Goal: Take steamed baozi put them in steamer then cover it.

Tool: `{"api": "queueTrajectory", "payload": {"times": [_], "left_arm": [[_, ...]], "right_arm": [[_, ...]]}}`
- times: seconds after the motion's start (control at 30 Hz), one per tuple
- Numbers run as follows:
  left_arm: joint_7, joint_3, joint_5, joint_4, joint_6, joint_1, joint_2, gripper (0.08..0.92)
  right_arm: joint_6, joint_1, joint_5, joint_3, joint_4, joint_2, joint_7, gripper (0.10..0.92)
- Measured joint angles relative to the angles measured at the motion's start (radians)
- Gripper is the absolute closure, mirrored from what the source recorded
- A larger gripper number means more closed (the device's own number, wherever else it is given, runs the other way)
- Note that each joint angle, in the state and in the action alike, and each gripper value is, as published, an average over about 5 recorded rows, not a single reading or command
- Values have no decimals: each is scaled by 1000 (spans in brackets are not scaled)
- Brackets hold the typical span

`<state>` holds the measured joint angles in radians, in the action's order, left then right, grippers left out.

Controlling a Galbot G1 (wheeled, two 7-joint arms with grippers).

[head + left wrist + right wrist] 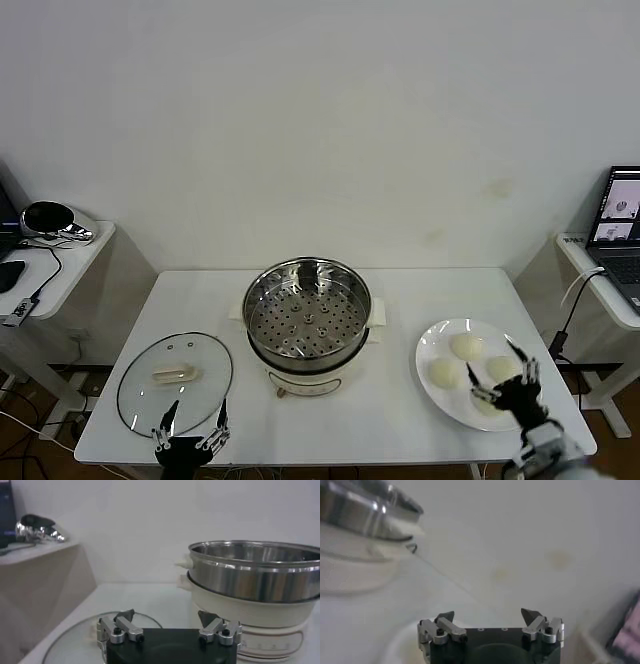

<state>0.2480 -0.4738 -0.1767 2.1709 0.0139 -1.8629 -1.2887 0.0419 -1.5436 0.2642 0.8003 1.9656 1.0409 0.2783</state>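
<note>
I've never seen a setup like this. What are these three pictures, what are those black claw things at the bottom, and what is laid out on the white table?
It is a two-armed robot. The wide picture comes from its head camera; the other two come from cameras on its wrists. The black claws are its hands: the left pincer is open above the near edge of the glass lid, and the right pincer is open above a white plate carrying four steamed buns. Between them stands a steel steamer basket, empty, on a white electric pot. Neither pincer holds anything.
</note>
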Motion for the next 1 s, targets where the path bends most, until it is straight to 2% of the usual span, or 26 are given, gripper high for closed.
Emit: {"api": "queueTrajectory", "payload": {"times": [0.3,0.53,0.73,1.0], "left_arm": [[-11,-33,45,-5,-2,20,12,177],[-14,-57,65,1,-10,22,18,177],[-15,-71,76,8,-10,27,19,177],[-15,-90,81,7,-11,35,12,177]], "right_arm": [[-7,201,114,-53,-129,-255,225,203],[-26,468,109,-269,-283,-435,430,203],[-45,756,59,-559,-417,-505,571,203],[-57,1092,13,-928,-583,-512,694,203]]}}
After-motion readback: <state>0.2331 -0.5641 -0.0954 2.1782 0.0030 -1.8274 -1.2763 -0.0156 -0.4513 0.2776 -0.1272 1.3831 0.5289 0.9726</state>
